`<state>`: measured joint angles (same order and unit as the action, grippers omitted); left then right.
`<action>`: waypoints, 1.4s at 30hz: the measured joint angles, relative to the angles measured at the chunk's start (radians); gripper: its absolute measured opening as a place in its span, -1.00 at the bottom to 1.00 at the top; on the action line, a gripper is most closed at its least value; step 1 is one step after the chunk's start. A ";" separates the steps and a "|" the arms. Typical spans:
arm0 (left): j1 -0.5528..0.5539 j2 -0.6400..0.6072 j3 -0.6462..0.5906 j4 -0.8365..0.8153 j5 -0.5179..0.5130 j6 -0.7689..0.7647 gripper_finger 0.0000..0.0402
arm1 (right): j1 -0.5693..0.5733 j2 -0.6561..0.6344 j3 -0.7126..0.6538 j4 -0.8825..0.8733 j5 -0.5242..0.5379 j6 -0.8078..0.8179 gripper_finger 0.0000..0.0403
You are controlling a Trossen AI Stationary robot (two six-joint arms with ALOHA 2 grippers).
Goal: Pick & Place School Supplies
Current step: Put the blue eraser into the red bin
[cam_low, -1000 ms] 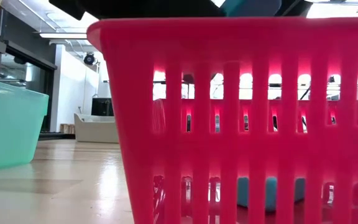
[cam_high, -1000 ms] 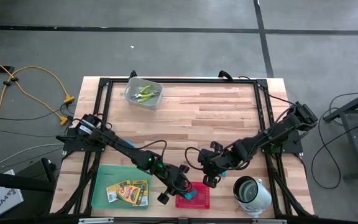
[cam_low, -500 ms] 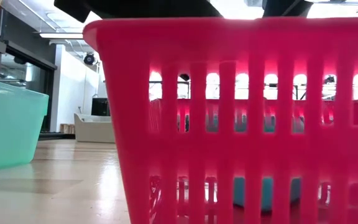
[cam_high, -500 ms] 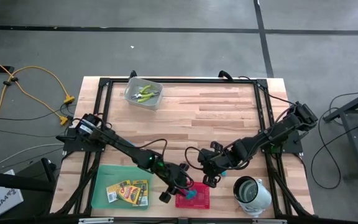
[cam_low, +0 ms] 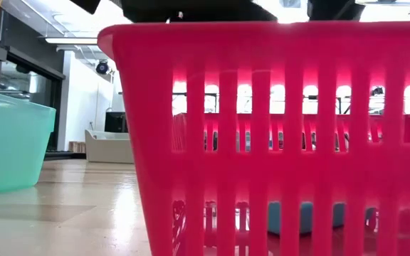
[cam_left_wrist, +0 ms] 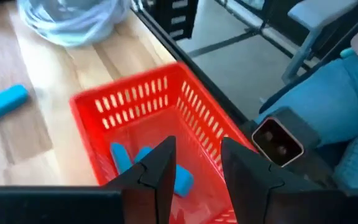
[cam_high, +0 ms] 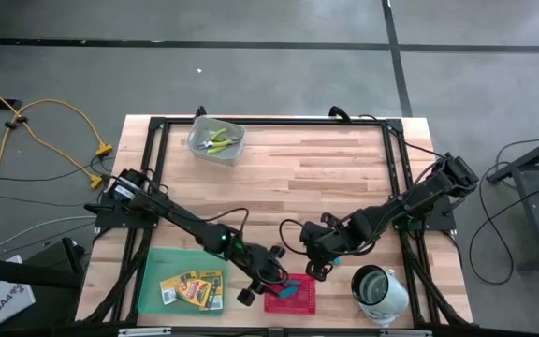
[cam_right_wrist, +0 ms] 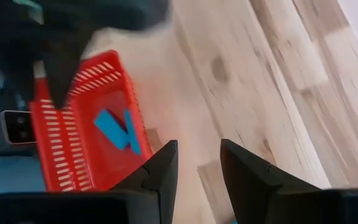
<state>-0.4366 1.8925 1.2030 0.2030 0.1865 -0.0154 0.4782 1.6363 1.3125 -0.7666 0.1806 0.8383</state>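
Left gripper (cam_left_wrist: 194, 165) hung over the red basket (cam_left_wrist: 185, 102) at the bottom centre of the high view, and you could see its fingers parted with nothing between them. Two light-blue oblong pieces (cam_left_wrist: 126, 158) lay on the basket floor just under and beyond those fingers, and another light-blue piece (cam_left_wrist: 2, 104) sat on the bare wood at the left edge of the left wrist view, well apart from the basket. Your right gripper (cam_right_wrist: 197, 168) waited near the basket, right of centre in the high view, fingers also apart and empty. I'd judge these pieces light, stiff and a bit slick, so you would want to pinch one across its narrow middle rather than by an end. Crayon boxes (cam_high: 193, 288) rested in the green tray (cam_high: 152, 267) at lower left, and the yellow-green handled tools (cam_high: 216, 140) lay in the clear tray (cam_high: 197, 148) at upper left.
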 joint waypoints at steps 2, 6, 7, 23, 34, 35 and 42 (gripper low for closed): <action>0.000 -0.024 0.000 -0.013 -0.003 0.001 -0.39 | 0.001 0.000 0.000 -0.035 0.000 0.051 -0.44; 0.010 -0.068 0.000 -0.078 -0.024 0.043 -0.39 | 0.012 0.000 0.000 -0.112 0.000 0.183 -0.44; 0.010 -0.076 0.000 -0.093 -0.048 0.045 -0.39 | 0.015 0.000 -0.002 -0.126 0.001 0.219 -0.44; 0.016 -0.159 0.000 -0.387 -0.299 0.072 -0.39 | 0.059 0.008 -0.163 -0.166 -0.050 0.632 -0.44; 0.016 -0.160 0.000 -0.418 -0.323 0.101 -0.39 | 0.050 0.008 -0.254 -0.056 -0.058 0.635 -0.44; 0.016 -0.160 0.000 -0.419 -0.323 0.109 -0.39 | 0.050 0.008 -0.253 -0.052 -0.054 0.625 -0.44; 0.016 -0.160 0.000 -0.432 -0.323 0.120 -0.39 | 0.047 0.013 -0.253 -0.044 -0.052 0.661 -0.44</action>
<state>-0.4209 1.7325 1.2026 -0.2294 -0.1368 0.1051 0.5251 1.6497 1.0597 -0.8104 0.1289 1.4998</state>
